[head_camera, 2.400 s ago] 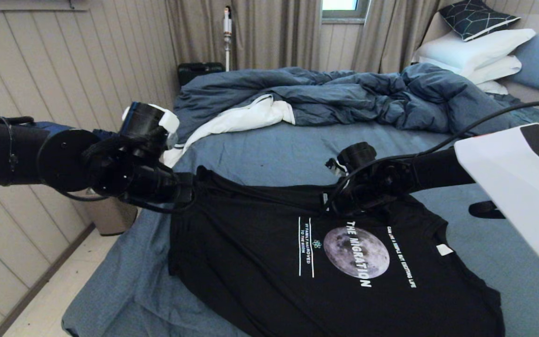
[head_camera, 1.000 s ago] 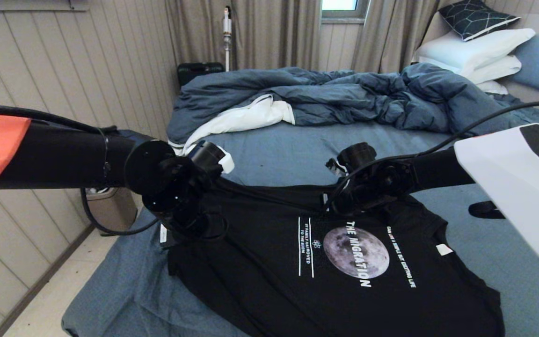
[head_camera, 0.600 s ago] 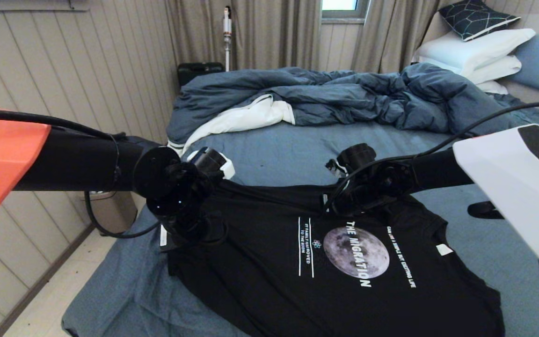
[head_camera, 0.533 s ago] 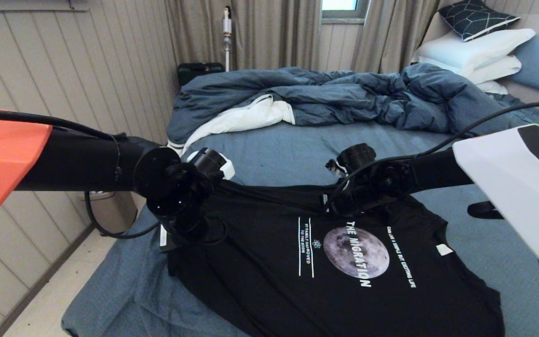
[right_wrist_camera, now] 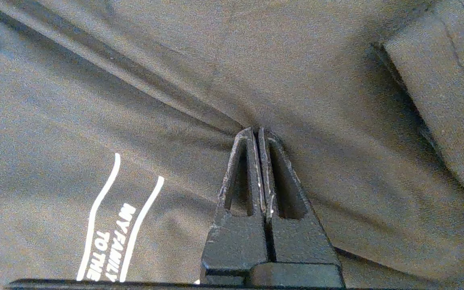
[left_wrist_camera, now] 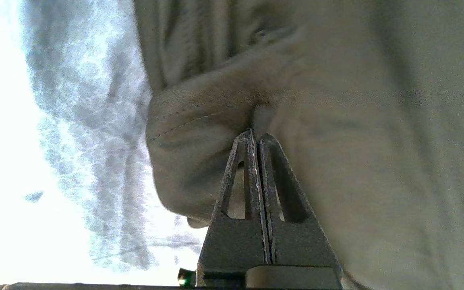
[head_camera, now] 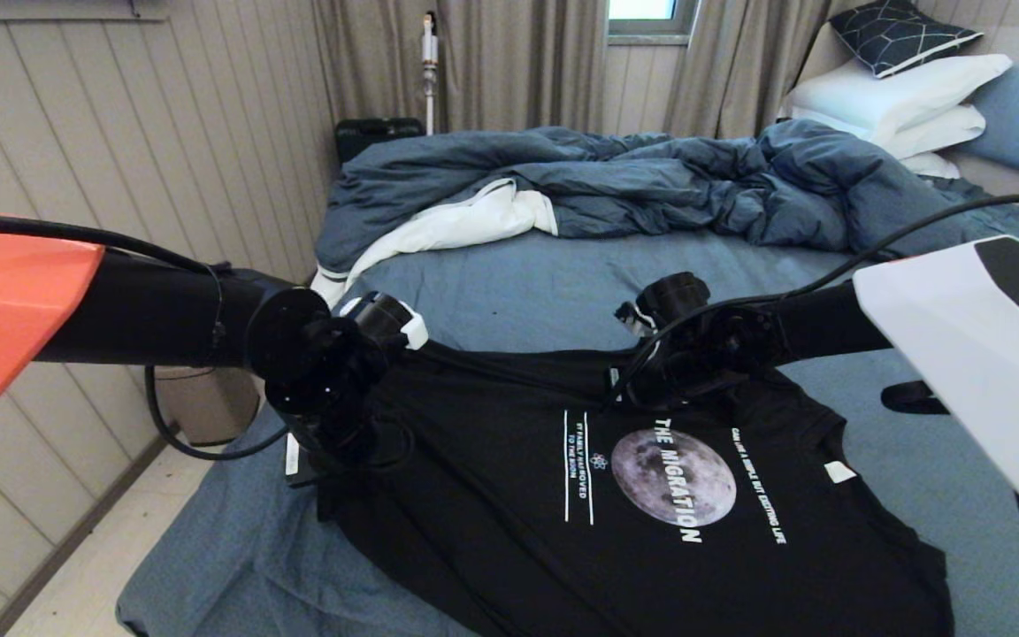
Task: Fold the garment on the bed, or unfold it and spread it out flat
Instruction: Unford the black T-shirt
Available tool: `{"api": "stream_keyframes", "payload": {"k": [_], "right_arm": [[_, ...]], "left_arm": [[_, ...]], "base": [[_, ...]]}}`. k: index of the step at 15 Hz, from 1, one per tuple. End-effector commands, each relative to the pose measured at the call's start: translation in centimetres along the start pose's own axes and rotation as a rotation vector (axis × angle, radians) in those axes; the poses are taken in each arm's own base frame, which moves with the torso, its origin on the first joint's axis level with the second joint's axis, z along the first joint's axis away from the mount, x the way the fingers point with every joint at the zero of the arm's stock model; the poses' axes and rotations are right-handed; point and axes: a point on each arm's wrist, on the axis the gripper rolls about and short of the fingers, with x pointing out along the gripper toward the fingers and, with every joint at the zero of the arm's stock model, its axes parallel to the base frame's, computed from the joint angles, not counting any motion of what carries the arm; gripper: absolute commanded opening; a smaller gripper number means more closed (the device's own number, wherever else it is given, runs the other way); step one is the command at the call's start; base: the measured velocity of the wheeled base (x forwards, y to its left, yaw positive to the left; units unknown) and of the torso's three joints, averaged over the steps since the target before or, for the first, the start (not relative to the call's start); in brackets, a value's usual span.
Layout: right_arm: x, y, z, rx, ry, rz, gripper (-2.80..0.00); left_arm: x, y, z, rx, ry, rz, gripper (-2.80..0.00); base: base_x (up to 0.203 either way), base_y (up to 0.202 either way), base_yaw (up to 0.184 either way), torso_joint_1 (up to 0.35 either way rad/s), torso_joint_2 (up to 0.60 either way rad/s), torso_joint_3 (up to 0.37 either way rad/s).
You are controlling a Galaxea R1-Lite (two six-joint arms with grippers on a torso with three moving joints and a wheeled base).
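Head view: the black T-shirt (head_camera: pixel 616 504) lies print-up on the bed (head_camera: pixel 527 283), my left gripper (head_camera: pixel 333 451) at its nine o'clock corner, my right gripper (head_camera: pixel 642 389) at twelve.

Left wrist view: jaws pinch the hem fold (left_wrist_camera: pixel 199 121).

Right wrist view: jaws clamp a crease. I should pull the left corner outward, low over the bed, while my right gripper holds still.

Counted: one black printed T-shirt (head_camera: pixel 651 495), one dark blue duvet (head_camera: pixel 651 181), three pillows, two grippers.
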Motion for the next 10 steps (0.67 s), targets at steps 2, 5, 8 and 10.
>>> {"api": "stream_keyframes", "payload": {"k": [2, 5, 8, 10], "right_arm": [[0.0, 0.0, 0.0, 0.001, 0.003, 0.001, -2.80], [-0.2, 0.0, 0.1, 0.003, -0.004, 0.001, -2.80], [-0.4, -0.1, 0.2, 0.005, -0.009, -0.001, -2.80], [-0.5, -0.1, 0.3, 0.005, -0.011, -0.001, -2.80]], "left_arm": [[-0.1, 0.3, -0.1, -0.005, 0.006, 0.009, -2.80], [-1.4, 0.8, -0.3, -0.009, -0.004, 0.001, -2.80], [-3.1, 2.5, -1.8, -0.006, 0.024, 0.018, -2.80], [-4.2, 3.4, -3.5, 0.010, 0.046, 0.023, -2.80]], "base": [[0.000, 0.000, 0.000, 0.000, 0.00, 0.000], [0.000, 0.000, 0.000, 0.000, 0.00, 0.000], [0.000, 0.000, 0.000, 0.000, 0.00, 0.000], [0.000, 0.000, 0.000, 0.000, 0.00, 0.000]]}}
